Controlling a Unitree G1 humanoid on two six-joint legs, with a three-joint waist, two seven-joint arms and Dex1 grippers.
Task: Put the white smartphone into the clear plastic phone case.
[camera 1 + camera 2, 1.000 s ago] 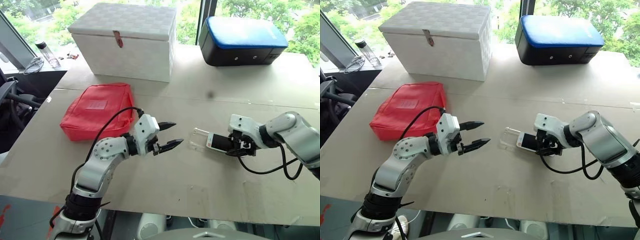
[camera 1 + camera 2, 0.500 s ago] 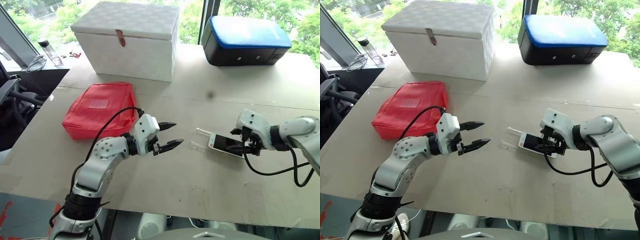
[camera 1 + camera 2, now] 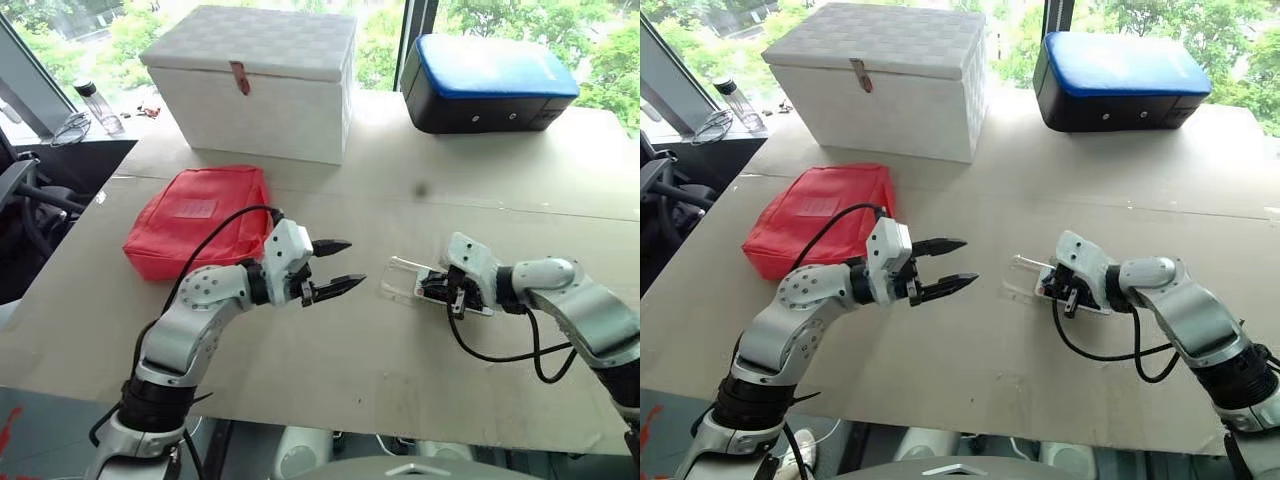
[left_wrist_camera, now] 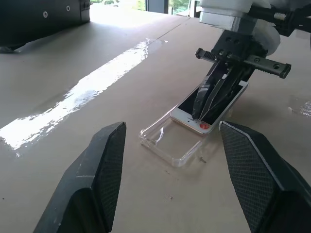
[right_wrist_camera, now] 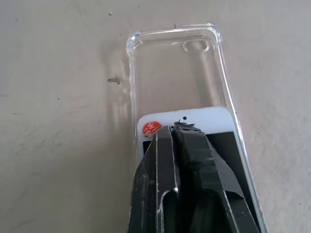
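Right gripper (image 5: 176, 127) has shifted left and dipped since the earlier frames, and its fingers went from spread around the phone to pinched together, tips now resting on the phone's screen near its top edge. White smartphone (image 5: 214, 127) lies flat, face up, right of frame centre in the head views, partly slid into the clear plastic phone case (image 5: 170, 73); the phone's top end with a small red sticker (image 5: 151, 127) sits inside the case between its side rims, roughly half the case ahead of it bare. Camera cutout of the case is at the far empty end. Case rests flat on the table (image 3: 350, 370), just left of the right gripper in the left eye view.

Left gripper (image 3: 335, 266) hovers at frame centre, hasn't moved, claw wide, holding nothing, pointing toward the case, clearly apart from it. In the left wrist view both its fingers (image 4: 97, 189) frame the case and phone, with the right gripper's closed tips on the screen.

Red pouch (image 3: 195, 218) left of centre on the table. White box (image 3: 255, 85) with a small red latch, upper left. Black case with blue top (image 3: 487, 82) upper right.
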